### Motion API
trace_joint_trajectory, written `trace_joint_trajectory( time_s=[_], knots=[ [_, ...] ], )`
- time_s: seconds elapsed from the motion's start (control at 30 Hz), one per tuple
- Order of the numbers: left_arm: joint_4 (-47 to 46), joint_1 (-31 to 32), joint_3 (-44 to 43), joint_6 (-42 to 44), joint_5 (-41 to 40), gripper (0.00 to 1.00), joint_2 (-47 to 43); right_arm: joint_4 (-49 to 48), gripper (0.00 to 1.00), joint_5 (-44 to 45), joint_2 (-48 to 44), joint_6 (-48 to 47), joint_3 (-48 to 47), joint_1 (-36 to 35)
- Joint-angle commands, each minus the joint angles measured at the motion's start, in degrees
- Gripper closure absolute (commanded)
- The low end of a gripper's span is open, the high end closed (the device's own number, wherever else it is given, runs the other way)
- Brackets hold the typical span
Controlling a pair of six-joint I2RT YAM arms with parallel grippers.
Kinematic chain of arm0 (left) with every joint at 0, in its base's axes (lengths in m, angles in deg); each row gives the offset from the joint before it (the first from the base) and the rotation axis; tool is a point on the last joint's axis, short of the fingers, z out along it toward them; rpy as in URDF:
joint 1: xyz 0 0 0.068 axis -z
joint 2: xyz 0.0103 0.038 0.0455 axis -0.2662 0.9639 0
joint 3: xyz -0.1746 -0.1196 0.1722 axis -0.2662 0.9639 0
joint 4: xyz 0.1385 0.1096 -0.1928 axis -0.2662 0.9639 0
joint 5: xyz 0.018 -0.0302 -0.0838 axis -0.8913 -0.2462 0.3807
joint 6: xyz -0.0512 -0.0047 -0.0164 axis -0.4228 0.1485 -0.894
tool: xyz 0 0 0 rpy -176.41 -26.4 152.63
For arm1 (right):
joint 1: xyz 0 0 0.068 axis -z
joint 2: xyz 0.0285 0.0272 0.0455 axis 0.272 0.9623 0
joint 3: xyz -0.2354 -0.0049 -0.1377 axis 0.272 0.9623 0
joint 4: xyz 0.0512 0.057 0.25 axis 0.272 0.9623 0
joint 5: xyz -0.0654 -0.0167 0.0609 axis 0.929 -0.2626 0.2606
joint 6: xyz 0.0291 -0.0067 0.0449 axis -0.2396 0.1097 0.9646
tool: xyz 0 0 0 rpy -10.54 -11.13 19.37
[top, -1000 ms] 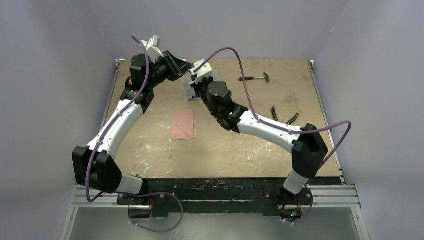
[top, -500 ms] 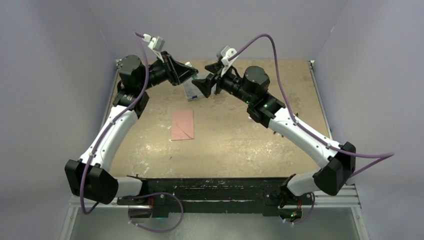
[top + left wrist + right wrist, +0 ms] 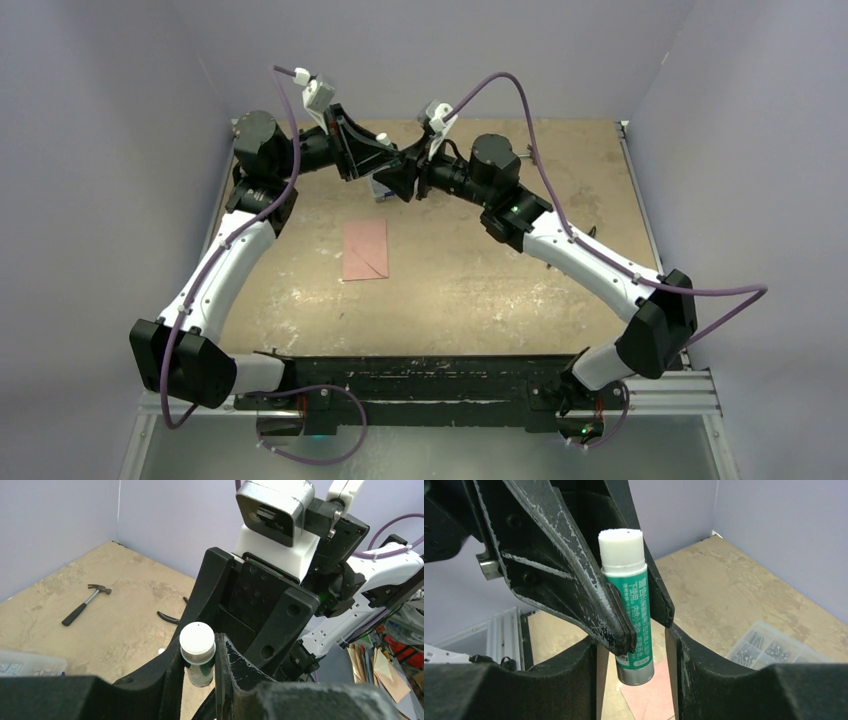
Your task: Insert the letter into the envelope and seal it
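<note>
Left gripper (image 3: 200,675) pinches a green glue stick (image 3: 626,580). The right gripper (image 3: 634,672), held well above the table, stands spread about the stick's base end, not touching it. Sealing looks imminent: the envelope (image 3: 365,250) lies flat mid-table, letter not visible, and the clear compartment box (image 3: 774,650) holds small hardware.

The green label on the glue stick (image 3: 631,605) carries rows of white East Asian characters running along its length. They are partly legible.
</note>
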Motion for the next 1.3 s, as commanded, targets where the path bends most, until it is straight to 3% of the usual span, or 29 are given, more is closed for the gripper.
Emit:
trace_joint_trajectory(
  time_s=[0.0, 0.13, 0.3, 0.37, 0.43, 0.53, 0.67, 0.7, 0.8, 0.83, 0.93, 1.0, 1.07, 1.27],
  knots=[
    [-3.6, -0.2, -1.7, -0.4, 2.4, 1.00, -0.7, -7.4, 0.53, 0.0, -2.6, 3.0, 1.2, 0.0],
    [-4.4, -0.2, -1.9, -1.4, 1.6, 1.00, -0.8, -8.7, 0.58, 0.8, -3.0, 3.3, 1.4, 0.1],
    [-7.0, -0.2, -1.9, -4.6, 0.8, 0.99, -0.3, -10.8, 0.84, 1.4, -2.6, 7.0, 1.2, 0.1],
    [-8.6, -0.2, -1.5, -6.9, -0.7, 0.91, -0.2, -14.5, 0.91, 2.1, -2.7, 10.9, 2.6, 0.1],
    [-12.6, -0.1, 0.1, -10.7, -2.7, 0.80, -0.3, -20.0, 0.95, 2.6, -2.6, 15.8, 4.4, 0.1],
    [-23.8, 0.3, 5.7, -19.3, -5.3, 0.72, -0.7, -28.8, 0.96, 1.9, -2.2, 22.7, 7.0, 0.1],
    [-31.5, 0.6, 9.2, -24.5, -4.8, 0.71, -0.1, -34.2, 0.94, -2.8, -1.7, 26.0, 7.5, 0.2],
    [-32.3, 0.6, 9.4, -25.0, -4.3, 0.76, 0.1, -34.0, 0.93, -3.7, -1.6, 25.8, 7.2, 0.2],
    [-33.5, 0.6, 9.2, -25.2, -2.8, 1.00, 0.7, -34.9, 0.87, -5.6, -1.7, 25.8, 7.0, 0.3],
    [-33.7, 0.6, 9.1, -25.0, -2.4, 1.00, 0.7, -34.7, 0.82, -5.9, -1.9, 25.8, 7.0, 0.4],
    [-30.5, 0.6, 7.9, -21.2, -2.4, 1.00, 0.7, -30.2, 0.39, -5.3, -3.0, 25.0, 7.0, 1.1],
    [-23.2, 0.5, 6.2, -16.2, -3.0, 1.00, 0.6, -25.7, 0.22, -4.9, -4.6, 21.7, 7.8, 2.1],
    [-17.7, 0.5, 4.6, -11.1, -3.5, 1.00, 0.6, -21.1, 0.16, -5.7, -6.5, 19.2, 9.0, 3.8],
    [-10.5, 0.5, 0.7, -3.0, 0.8, 1.00, 0.9, -12.1, 0.18, -20.6, -12.2, 16.1, 8.5, 10.9]
  ],
)
